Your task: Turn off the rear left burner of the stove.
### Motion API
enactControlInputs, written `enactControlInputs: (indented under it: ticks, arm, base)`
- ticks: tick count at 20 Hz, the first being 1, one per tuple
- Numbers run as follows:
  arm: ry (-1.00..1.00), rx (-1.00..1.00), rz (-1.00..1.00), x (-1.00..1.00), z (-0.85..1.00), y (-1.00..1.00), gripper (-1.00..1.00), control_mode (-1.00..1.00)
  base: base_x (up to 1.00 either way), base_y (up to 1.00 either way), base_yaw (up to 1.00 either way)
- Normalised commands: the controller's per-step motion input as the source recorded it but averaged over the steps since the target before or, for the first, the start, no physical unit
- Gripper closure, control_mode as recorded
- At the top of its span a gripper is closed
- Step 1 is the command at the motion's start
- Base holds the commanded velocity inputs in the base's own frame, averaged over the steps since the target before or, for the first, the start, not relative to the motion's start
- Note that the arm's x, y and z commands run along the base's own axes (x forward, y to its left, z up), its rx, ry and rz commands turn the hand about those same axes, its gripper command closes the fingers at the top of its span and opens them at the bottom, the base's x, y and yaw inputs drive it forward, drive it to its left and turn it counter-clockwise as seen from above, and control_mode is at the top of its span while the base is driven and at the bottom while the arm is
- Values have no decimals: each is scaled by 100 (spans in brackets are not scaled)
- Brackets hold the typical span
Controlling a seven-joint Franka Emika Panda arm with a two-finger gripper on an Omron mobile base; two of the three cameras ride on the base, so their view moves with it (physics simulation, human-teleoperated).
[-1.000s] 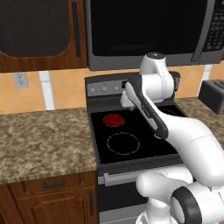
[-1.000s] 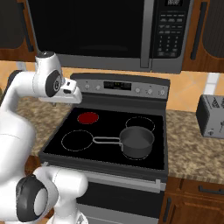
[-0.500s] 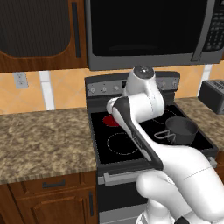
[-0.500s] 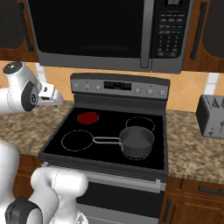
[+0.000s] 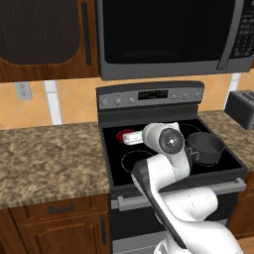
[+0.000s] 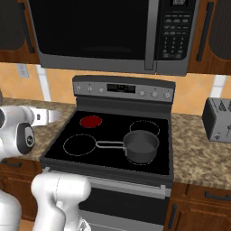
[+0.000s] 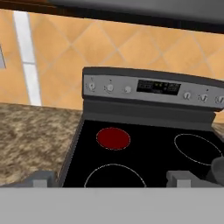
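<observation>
gripper (image 7: 111, 178) spread wide and holding nothing, fingertips (image 7: 43, 178) well apart at the bottom of the hand view, aimed at the stove (image 6: 108, 155) from its front left. seen from the right base view as a white hand over the counter (image 6: 54, 118) just left of the stove. rear left burner (image 7: 113, 138) glowing solid red on the stove's black glass, just below the left knobs (image 7: 109, 88) of its grey back panel (image 7: 153, 89). front left ring (image 7: 114, 175) black inside, directly nearer than the red one. dark pot (image 6: 140, 146) on the stove's front right ring, handle pointing left. microwave (image 6: 108, 34) above the stove, toaster (image 6: 218, 119) on the counter to its right.
</observation>
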Motion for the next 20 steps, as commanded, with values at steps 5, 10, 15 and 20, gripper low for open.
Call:
enactControlInputs:
  ticks: [5,10,15,20]
  arm:
    - [-38,0,0,0,-8,0,-100,-100]
    - [-16,0,0,10,-15,0,-100,-100]
    - [-3,-4,0,60,-28,-5,-100,-100]
    - [-2,-1,0,54,-7,-2,-100,-100]
  base:
    - [0,0,0]
    - [0,0,0]
    - [0,0,0]
    - [0,0,0]
